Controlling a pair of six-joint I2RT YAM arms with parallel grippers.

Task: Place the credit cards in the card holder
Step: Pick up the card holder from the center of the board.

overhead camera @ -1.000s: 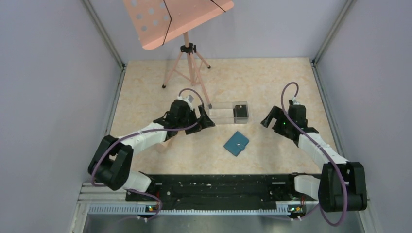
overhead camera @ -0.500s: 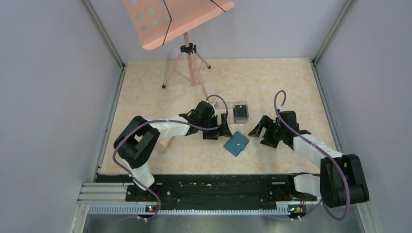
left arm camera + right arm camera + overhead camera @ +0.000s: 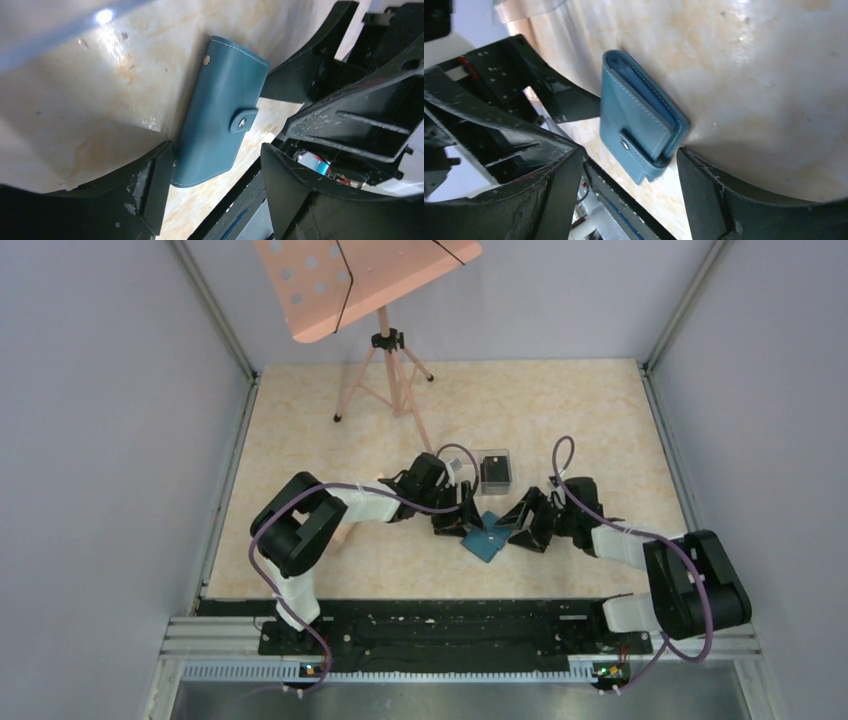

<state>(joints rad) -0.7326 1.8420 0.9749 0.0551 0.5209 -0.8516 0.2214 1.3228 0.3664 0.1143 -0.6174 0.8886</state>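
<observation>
Grippers meeting at the closed wallet

On the table (image 3: 560, 410), my left gripper (image 3: 462, 524) and right gripper (image 3: 520, 530) each straddle the card holder (image 3: 487, 536) from opposite sides, jaws apart, probably to brace and unsnap it. The credit cards (image 3: 493, 471) wait in the clear box (image 3: 506, 458) just behind.

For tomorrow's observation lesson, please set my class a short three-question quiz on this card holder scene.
1. True or false: the card holder lies closed, with its snap tab fastened.
2. Where are the credit cards? A in the clear box; B inside the card holder; C under the music stand.
3. How do the left hand and right hand stand relative to the card holder?
Key: 1 true. 2 A. 3 One on each side, jaws open around it, not clamped.
</observation>
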